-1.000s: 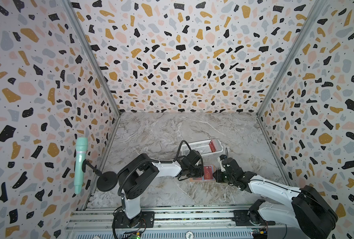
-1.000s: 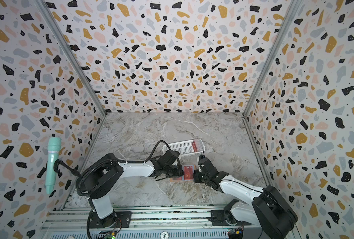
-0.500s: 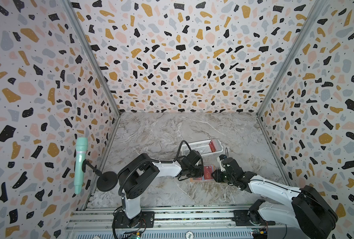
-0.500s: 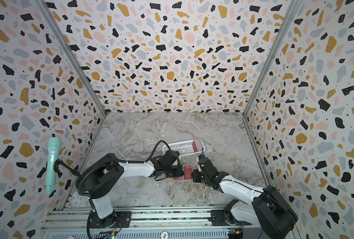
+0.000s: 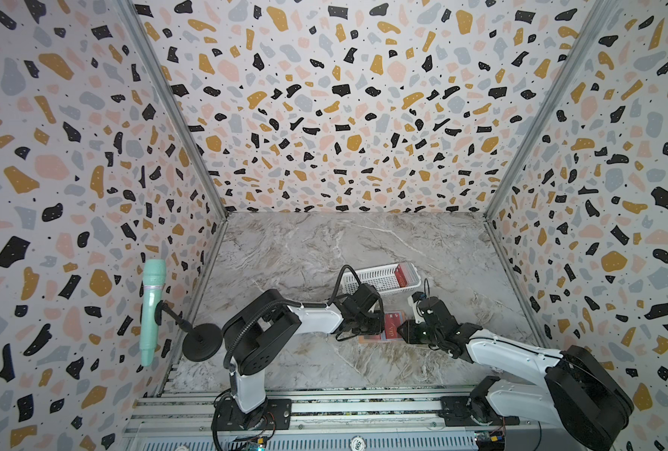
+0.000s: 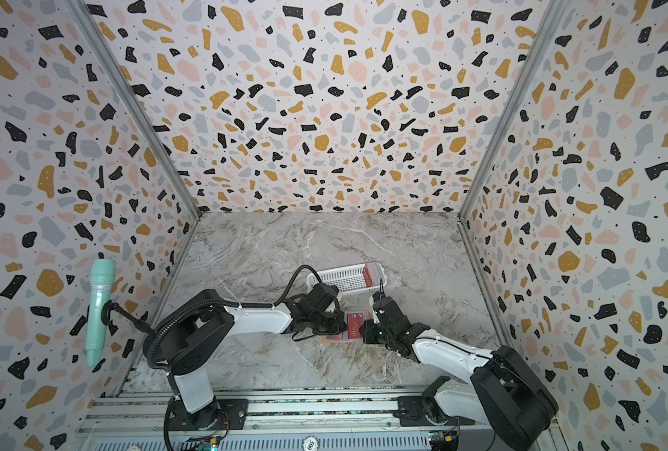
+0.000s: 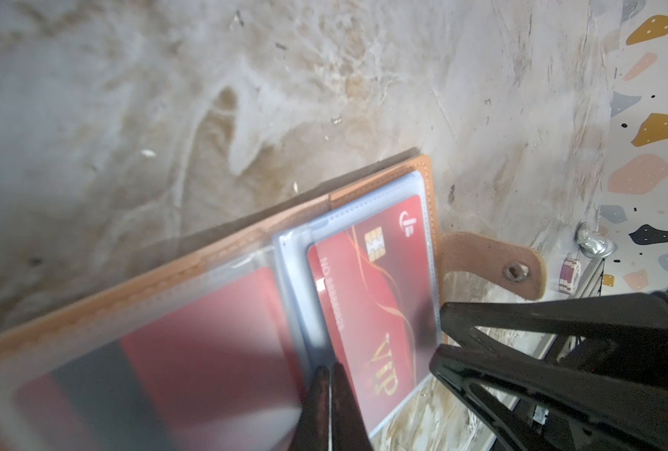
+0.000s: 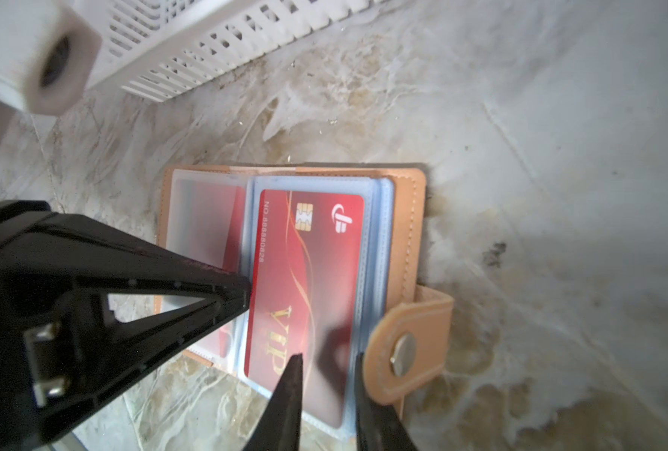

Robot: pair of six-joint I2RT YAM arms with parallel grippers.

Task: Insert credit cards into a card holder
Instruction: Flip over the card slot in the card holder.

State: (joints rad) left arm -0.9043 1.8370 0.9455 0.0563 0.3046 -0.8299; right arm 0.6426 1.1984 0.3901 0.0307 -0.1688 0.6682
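The tan card holder [image 5: 377, 339] [image 8: 402, 234] lies open on the marble, its snap strap [image 8: 402, 355] curling up at its side edge. One red VIP credit card [image 8: 309, 273] [image 7: 379, 296] [image 6: 353, 324] sits in a clear sleeve, and another red card [image 7: 207, 332] shows in the facing sleeve. My left gripper [image 7: 329, 369] [image 8: 246, 293] [image 5: 377, 327] is shut, its tips pressed at the fold between the sleeves. My right gripper [image 8: 326, 361] [image 7: 437, 337] [image 5: 401, 328] stands slightly open over the card's near end. More red credit cards [image 5: 402, 273] stand in the basket.
A white slotted basket [image 5: 375, 278] [image 8: 207, 39] stands just behind the card holder, close to both wrists. A teal microphone [image 5: 150, 308] on a black stand is by the left wall. Terrazzo walls enclose three sides.
The right gripper has edged a little toward the card holder. The left gripper and the holder have stayed where they were.
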